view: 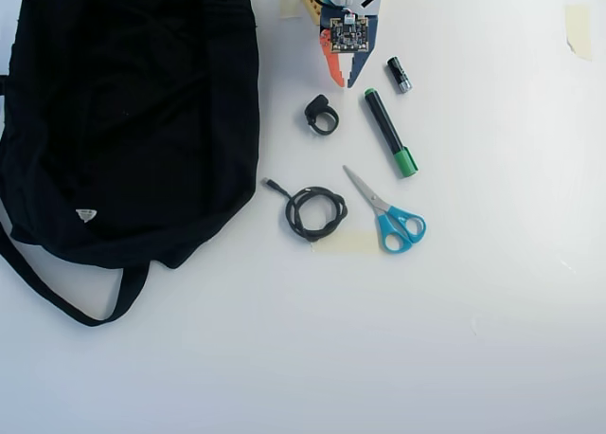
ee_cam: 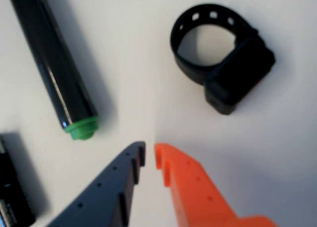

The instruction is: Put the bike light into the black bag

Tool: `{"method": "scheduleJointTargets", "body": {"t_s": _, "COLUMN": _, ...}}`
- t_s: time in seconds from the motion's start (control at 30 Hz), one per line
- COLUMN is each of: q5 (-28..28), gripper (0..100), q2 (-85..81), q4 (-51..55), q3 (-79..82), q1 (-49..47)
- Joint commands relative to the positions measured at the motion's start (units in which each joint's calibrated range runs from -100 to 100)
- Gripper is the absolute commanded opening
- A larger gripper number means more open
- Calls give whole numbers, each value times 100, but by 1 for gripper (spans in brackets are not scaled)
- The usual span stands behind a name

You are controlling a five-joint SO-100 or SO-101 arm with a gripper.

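Note:
The bike light [ee_cam: 237, 78] is a small black block with a round perforated strap loop, lying on the white table at the upper right of the wrist view. From overhead, the bike light [view: 322, 117] rests just right of the big black bag [view: 133, 112], which fills the upper left. My gripper [ee_cam: 149, 155] hovers short of the light, its grey and orange fingers nearly touching at the tips with nothing between them. In the overhead view the gripper [view: 343, 78] points down from the top edge, a little above and to the right of the light.
A black marker with a green cap [view: 390, 133] lies right of the light, and a small battery [view: 399, 75] sits beside the gripper. Lower down are a coiled black cable [view: 315, 212] and blue-handled scissors [view: 383, 211]. The bag's strap [view: 66, 301] trails at lower left.

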Motion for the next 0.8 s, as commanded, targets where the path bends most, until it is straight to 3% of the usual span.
{"method": "scheduleJointTargets", "body": {"t_s": 0.0, "q5": -19, "gripper": 2, "q2": -75, "q4": 43, "q3": 203, "q1": 26}}
{"method": "scheduleJointTargets", "body": {"t_s": 0.77, "q5": -19, "gripper": 2, "q2": -66, "q4": 18, "q3": 194, "q1": 4}}
